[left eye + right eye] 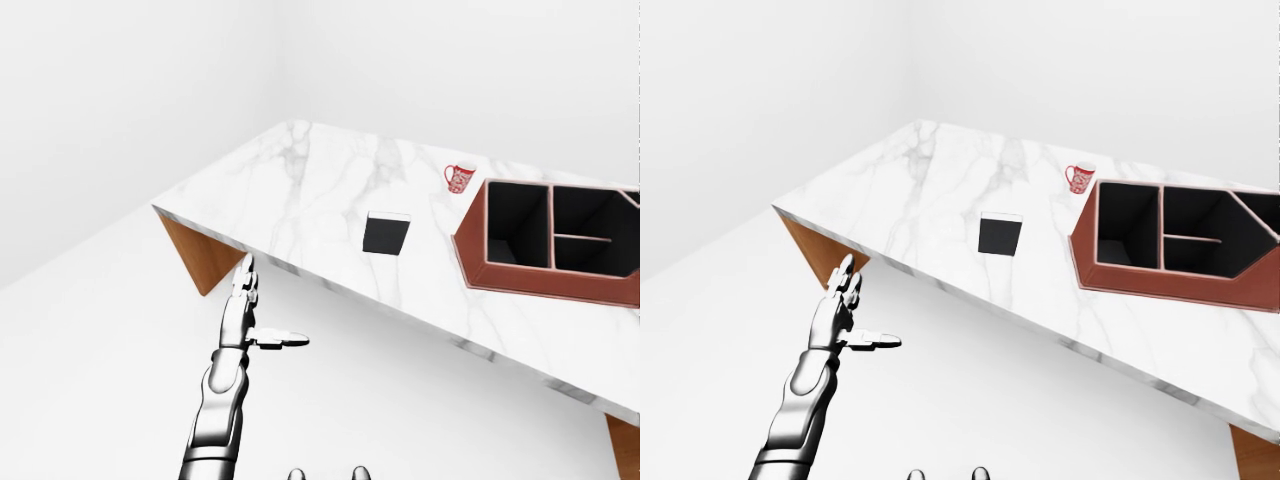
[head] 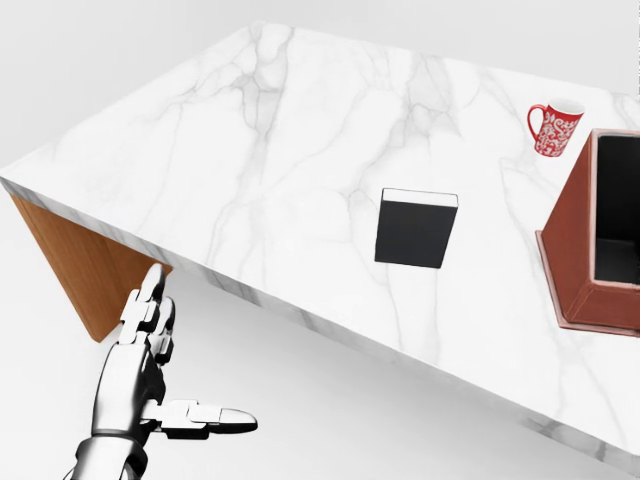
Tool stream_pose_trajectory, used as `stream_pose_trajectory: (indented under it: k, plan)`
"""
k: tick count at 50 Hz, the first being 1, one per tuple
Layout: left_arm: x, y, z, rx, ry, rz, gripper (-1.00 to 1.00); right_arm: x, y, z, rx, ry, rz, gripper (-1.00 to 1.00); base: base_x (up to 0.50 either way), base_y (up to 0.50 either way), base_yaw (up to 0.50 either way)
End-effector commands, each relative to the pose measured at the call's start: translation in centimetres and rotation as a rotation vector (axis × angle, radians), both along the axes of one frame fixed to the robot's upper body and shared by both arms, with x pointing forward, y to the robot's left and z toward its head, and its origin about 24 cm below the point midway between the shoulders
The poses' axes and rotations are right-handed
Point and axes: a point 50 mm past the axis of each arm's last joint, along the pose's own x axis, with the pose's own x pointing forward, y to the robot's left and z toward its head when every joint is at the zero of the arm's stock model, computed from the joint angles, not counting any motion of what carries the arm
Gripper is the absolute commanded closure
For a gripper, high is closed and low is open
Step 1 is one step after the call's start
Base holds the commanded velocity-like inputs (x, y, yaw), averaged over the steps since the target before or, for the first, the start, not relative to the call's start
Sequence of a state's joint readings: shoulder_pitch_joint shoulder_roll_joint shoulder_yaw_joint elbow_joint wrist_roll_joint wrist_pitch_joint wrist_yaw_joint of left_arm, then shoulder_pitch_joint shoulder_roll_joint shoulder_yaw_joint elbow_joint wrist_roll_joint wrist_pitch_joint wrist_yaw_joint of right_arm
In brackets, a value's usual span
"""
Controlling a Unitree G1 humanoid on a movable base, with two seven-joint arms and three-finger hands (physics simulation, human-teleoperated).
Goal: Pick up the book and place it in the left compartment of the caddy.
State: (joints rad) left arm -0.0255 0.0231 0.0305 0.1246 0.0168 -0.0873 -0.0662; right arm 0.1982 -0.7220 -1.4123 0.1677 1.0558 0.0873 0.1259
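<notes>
While no writing shows on it, the black book [image 2: 416, 229] stands upright on the marble surface [image 2: 270, 150]; left hand [image 2: 140, 375] fingers spread, released.

Left hand [image 2: 150, 375]: five-finger unit, glossy silver-chrome finish w/ dark grey reflections; fingers [image 2: 150, 300] built of short blocky segments, black seams at each joint, rounded tips. Thumb segment same metal, darker shading along underside. Palm housing smooth, tapered toward wrist. Left forearm [image 1: 218, 410]: polished metal, ribbed/segmented collar at wrist, cylindrical sections below w/ dark bands. Two small rounded silver-and-black parts [image 1: 326, 473] at bottom edge of left-eye view, too small to identify.
</notes>
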Motion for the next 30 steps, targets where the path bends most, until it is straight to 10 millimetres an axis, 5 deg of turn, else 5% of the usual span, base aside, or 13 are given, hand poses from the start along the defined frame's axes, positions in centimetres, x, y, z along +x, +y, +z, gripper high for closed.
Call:
stream_pose_trajectory:
  k: [1,30]
  plan:
    - [-0.07,-0.03,0.08,0.000,-0.004,-0.001,-1.00,-0.13,0.03,0.23,-0.003,-0.012,-0.001,-1.00,0.20,-0.34,0.00]
    - [-0.08,-0.04,-0.01,0.002,0.000,-0.002,-1.00,-0.17,0.04,0.22,-0.001,-0.012,-0.002,-1.00,0.19,-0.34,0.00]
